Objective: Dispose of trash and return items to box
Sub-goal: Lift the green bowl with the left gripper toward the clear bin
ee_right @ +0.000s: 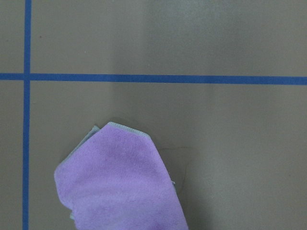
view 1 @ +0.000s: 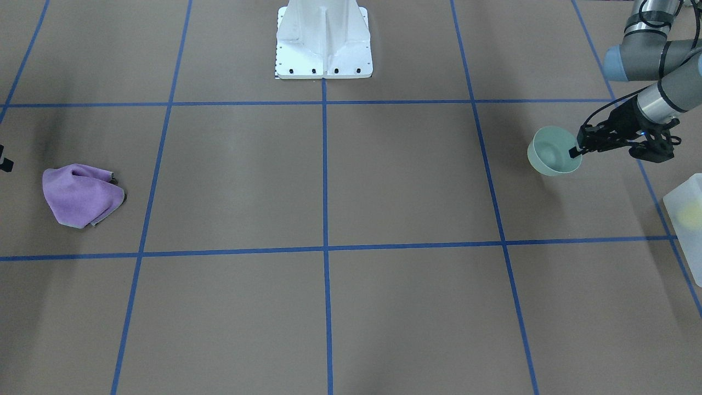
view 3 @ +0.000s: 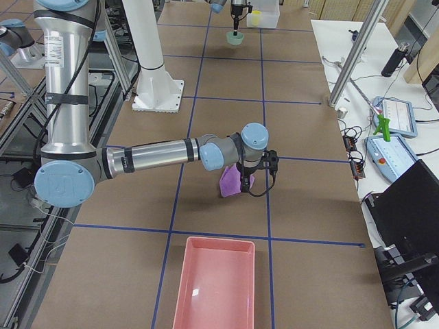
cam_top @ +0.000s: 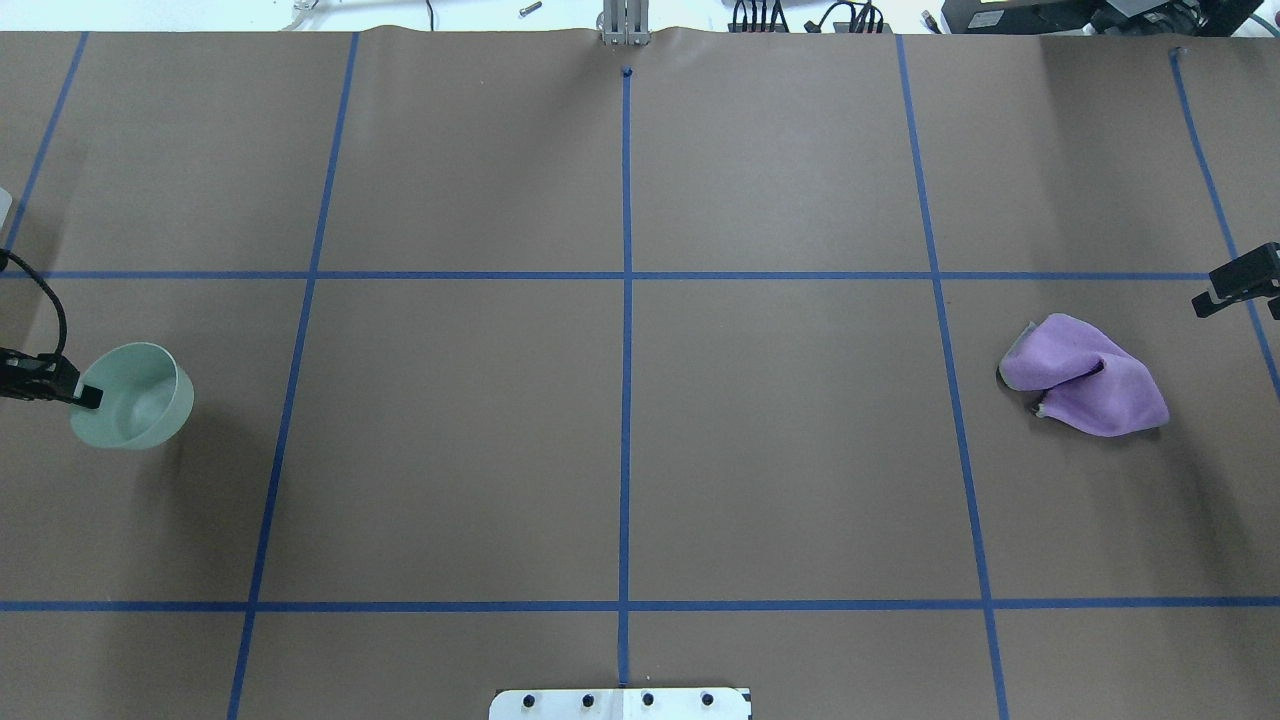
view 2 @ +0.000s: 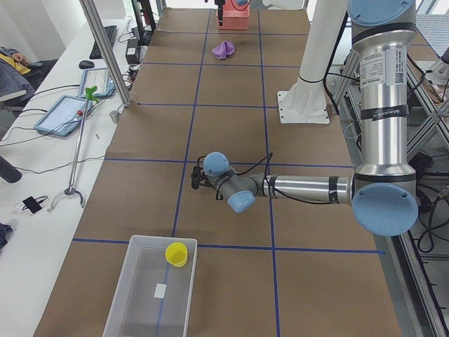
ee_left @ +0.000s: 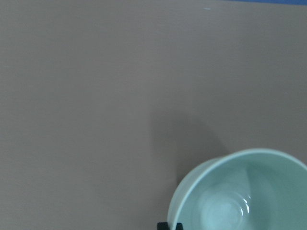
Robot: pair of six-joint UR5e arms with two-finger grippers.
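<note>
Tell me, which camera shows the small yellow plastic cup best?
Exterior left: the small yellow plastic cup sits plainly inside the frosted translucent plastic box. Front-facing shows only a yellow blur through the box wall; exterior right, a tiny distant speck. The other views miss it.

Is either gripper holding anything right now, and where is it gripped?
The left gripper holds the mint-green bowl by its rim, one finger inside the wall. The purple cloth lies on the table, ungripped.

The table (view 1: 247, 175) holds one purple rag (view 1: 82, 195), one mint-green bowl (view 1: 551, 153), one yellow cup (view 2: 176, 253), one translucent box (view 2: 137, 281), one pink tray (view 3: 216, 284).
</note>
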